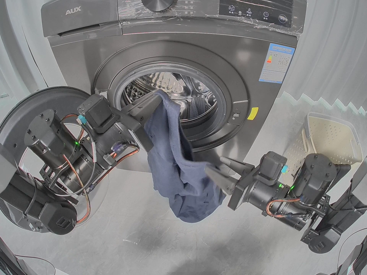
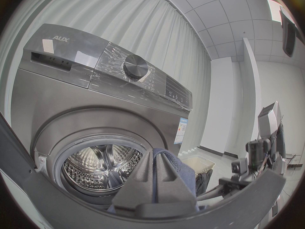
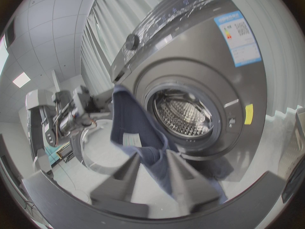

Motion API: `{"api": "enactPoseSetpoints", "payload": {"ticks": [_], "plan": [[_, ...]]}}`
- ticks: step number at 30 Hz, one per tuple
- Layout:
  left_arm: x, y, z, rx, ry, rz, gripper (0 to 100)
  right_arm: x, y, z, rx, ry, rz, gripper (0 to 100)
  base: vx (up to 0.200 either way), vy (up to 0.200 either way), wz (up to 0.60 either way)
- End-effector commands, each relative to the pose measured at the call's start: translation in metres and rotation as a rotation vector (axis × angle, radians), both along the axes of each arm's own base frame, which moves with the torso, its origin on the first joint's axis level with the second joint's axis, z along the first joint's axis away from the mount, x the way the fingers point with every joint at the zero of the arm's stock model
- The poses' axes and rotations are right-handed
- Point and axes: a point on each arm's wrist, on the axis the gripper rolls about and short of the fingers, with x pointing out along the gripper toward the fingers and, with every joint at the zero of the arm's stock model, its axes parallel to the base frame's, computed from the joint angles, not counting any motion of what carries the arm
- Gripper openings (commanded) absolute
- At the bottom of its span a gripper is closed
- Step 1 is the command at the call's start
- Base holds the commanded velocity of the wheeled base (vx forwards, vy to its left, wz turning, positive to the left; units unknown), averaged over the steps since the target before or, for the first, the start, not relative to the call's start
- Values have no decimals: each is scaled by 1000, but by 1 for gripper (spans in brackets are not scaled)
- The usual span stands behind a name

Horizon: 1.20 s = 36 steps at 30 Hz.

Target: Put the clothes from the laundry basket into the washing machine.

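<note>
Just outside the drum (image 1: 168,83), the left gripper (image 1: 156,97) clamps the garment's (image 1: 176,165) top; it hangs down to the half-open right gripper (image 1: 214,164).

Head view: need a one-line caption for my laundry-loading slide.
Left gripper holds a navy garment at the mouth of the washing machine; right gripper open beside the garment.

Left end effector (image 1: 156,96) raised, clamping navy garment (image 1: 172,161) — right end effector (image 1: 216,165) lower, fingers apart.
</note>
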Motion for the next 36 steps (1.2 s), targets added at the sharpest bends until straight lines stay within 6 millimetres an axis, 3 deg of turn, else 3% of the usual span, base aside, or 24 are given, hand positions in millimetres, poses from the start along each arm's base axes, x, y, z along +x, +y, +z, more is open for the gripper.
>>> {"api": "enactPoseSetpoints", "payload": {"ticks": [1,6,17,28,36], "plan": [[1,-1,4,-12,-11,8,0,-5,6,-29,-80,80,28,100,0,0,0],[2,-1,9,-28,-28,12,0,-8,8,-38,-108,106,44,100,0,0,0],[-14,0,28,-66,-77,-16,0,45,33,-54,-73,78,-22,100,0,0,0],[-17,0,31,-72,-86,-22,0,52,61,-65,-68,58,27,100,0,0,0],[-25,-2,37,-83,-99,-43,0,83,72,-75,-43,32,-13,100,0,0,0]]}}
